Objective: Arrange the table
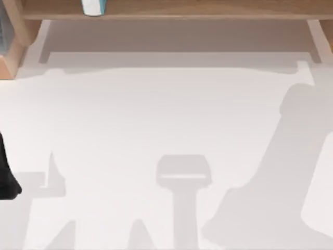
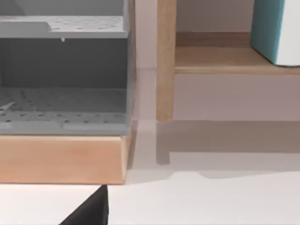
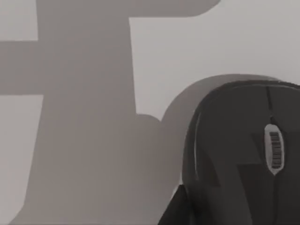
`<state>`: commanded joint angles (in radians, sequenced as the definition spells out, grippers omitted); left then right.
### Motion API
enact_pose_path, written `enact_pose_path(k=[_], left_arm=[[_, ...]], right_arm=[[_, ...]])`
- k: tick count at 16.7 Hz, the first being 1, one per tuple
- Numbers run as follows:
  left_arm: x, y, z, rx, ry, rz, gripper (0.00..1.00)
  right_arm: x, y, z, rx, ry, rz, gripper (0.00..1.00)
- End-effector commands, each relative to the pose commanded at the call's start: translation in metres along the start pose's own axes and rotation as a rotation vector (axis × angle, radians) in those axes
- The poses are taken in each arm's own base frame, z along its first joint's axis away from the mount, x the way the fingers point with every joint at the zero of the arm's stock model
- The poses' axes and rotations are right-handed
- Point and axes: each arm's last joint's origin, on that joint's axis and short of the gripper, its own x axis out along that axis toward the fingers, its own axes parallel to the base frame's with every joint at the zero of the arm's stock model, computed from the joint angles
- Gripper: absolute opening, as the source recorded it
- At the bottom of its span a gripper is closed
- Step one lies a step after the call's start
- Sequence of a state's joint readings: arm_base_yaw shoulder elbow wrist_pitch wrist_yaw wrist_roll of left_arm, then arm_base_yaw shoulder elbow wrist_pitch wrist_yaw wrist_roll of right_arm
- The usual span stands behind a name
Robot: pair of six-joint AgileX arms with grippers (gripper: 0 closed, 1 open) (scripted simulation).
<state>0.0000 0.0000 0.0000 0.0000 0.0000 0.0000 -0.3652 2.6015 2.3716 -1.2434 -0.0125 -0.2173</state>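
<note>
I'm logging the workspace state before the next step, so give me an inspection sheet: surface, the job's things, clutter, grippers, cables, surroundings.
Surface: the table is plain matte white, crossed by grey shadows.
Job's things: the table itself; a dark computer mouse with a scroll wheel lies on it, seen in the right wrist view.
Clutter: a teal and white container stands on the wooden shelf at the far edge.
Grippers: a black part of the left arm sits at the table's left edge; finger state cannot be told for either arm.
Cables: nothing seen.
Surroundings: a grey perforated rack on a wooden base, beside the shelf's post.
</note>
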Motion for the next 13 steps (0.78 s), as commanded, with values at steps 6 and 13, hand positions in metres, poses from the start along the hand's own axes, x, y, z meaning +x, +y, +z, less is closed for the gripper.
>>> enact_pose_path(k=[6, 13], left_arm=[[0.0, 0.0, 0.0, 0.0, 0.0, 0.0, 1.0], [0.0, 0.0, 0.0, 0.0, 0.0, 0.0, 1.0]], right_arm=[[0.0, 0.0, 0.0, 0.0, 0.0, 0.0, 0.0], [-0.014, -0.002, -0.001, -0.006, -0.02, -0.004, 0.0]])
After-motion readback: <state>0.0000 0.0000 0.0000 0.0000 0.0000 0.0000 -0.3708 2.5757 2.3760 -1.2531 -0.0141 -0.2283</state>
